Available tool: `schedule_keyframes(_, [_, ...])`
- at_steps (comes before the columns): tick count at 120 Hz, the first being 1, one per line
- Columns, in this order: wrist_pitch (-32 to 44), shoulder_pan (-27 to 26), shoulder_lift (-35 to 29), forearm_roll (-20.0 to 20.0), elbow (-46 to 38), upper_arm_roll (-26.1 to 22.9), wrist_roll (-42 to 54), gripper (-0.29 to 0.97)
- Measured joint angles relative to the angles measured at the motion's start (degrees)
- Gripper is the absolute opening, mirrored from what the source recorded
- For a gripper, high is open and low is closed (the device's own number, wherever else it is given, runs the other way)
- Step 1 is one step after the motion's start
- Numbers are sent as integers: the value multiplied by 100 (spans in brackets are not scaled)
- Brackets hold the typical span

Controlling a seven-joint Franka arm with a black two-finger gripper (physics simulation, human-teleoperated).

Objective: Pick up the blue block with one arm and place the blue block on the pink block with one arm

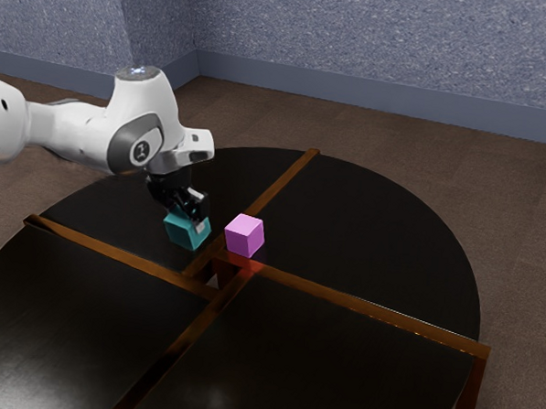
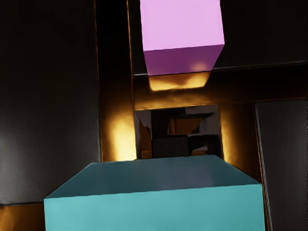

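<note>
Dark round worktop [image 1: 372, 228], crossed by orange rails [image 1: 341, 304], is seen. The claw [image 1: 187, 216] is closed on the blue block [image 1: 187, 232], held low; the pink block [image 1: 244, 235] is set near, at 3 o'clock. The blue block should be lifted above the pink top, centred, then lowered squarely.

— What does the blue block [image 1: 187, 230] look like?
— A blue-green cube, turned a little.
— And the pink block [image 1: 244, 235]?
— A light pink cube, sitting flat. In the exterior view it is at three o'clock from the blue one, just beside it, not touching.
</note>
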Motion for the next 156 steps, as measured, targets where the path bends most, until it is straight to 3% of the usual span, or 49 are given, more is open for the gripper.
schedule_keyframes(62, [-1520, 6, 1138, -132, 2024, 10, -27, 34])
schedule_keyframes(156, [-1731, 6, 2314, -268, 3570, -7, 30, 34])
